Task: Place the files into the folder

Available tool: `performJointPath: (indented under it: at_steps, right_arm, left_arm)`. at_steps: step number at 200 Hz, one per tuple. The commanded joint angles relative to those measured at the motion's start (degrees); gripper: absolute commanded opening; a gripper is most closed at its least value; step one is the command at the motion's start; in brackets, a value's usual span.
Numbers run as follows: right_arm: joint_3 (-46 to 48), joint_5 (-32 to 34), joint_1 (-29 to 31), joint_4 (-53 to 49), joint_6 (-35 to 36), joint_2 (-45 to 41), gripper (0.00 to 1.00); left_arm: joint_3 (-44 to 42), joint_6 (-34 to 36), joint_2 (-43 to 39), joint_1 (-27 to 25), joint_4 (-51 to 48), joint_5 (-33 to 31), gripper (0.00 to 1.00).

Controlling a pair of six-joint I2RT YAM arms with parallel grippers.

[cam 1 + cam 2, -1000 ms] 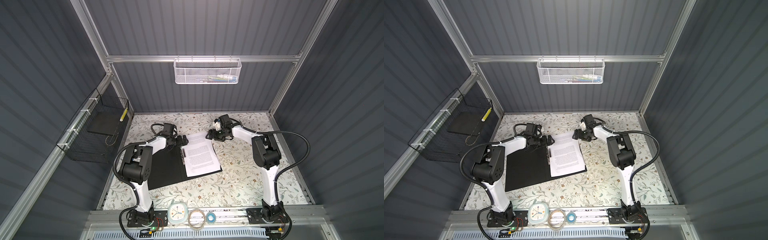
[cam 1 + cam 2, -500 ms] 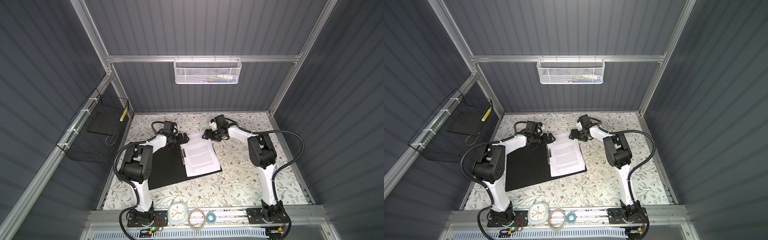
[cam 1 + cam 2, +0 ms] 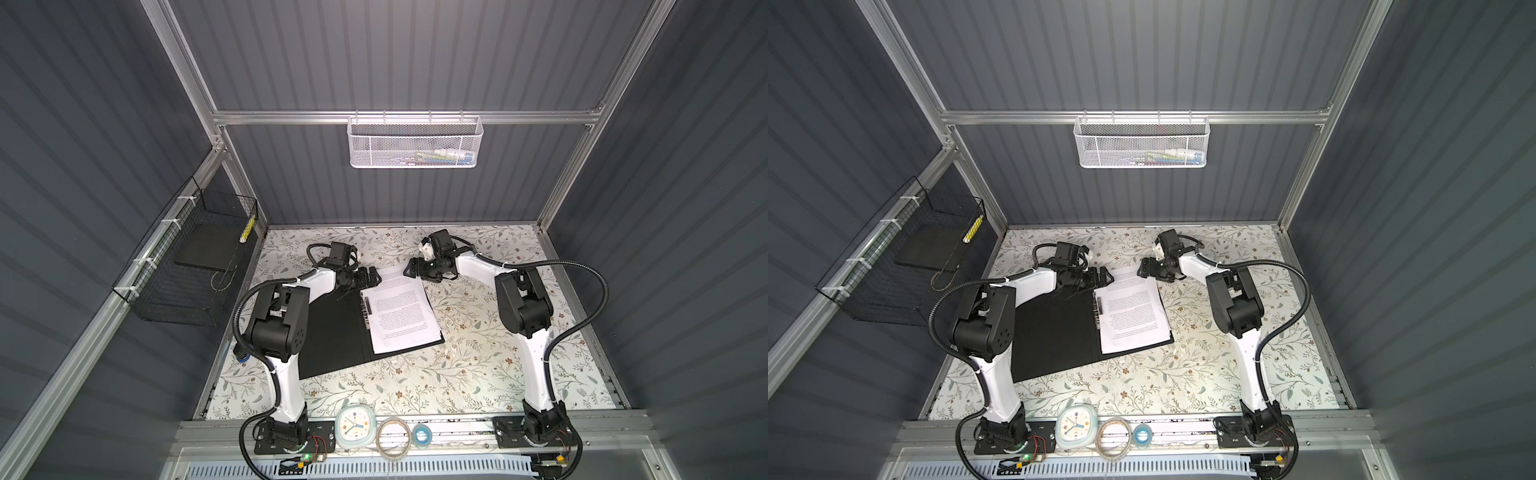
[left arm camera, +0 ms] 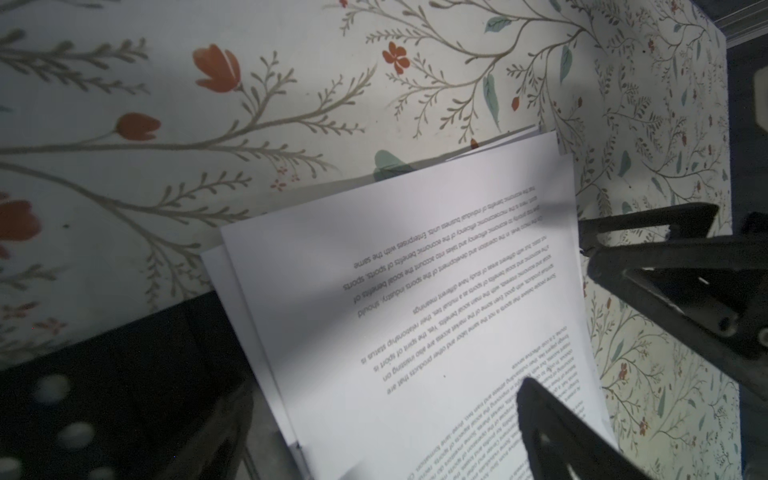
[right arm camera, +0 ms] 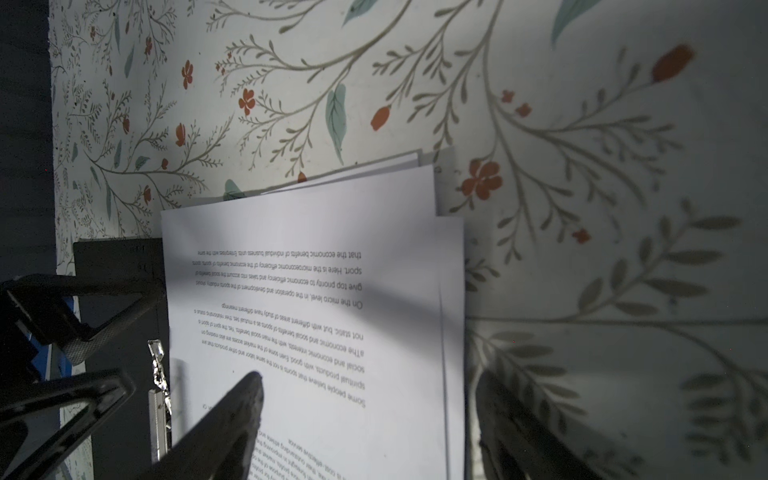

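Note:
The folder lies open on the floral table, black inside up, with its metal rings down the middle. The files lie askew on its right half, their far edge past the folder's rim. My left gripper is open at their far left corner, one finger above the top sheet. My right gripper is open at the far right corner. It straddles the sheets' side edge, one finger over the text and the other over the cloth.
A clock, a tape ring and a small blue roll sit on the front rail. A black wire basket hangs on the left wall. A white mesh basket hangs on the back wall.
My right gripper has moved left to the far right corner of the files. My left gripper has edged right toward their far left corner. Folder and files have not shifted.

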State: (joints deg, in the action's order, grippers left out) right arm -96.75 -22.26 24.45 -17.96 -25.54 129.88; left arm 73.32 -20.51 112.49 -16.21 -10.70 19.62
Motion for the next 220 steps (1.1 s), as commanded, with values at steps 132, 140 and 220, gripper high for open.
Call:
performJointPath:
  at_steps: [132,140,220]
  right_arm:
    - [6.8,5.6,-1.0,-2.0,2.1,-9.2,0.84]
    - [6.4,5.0,-1.0,-2.1,1.9,-8.5,0.84]
    - [3.4,3.6,-1.0,-1.3,0.8,-4.0,0.85]
  left_arm:
    - [5.3,2.1,0.4,-0.8,-7.5,-7.4,0.99]
    - [5.1,1.9,0.5,-0.8,-6.9,-7.1,0.99]
    - [7.2,2.6,4.5,-0.8,-8.6,-7.0,0.99]
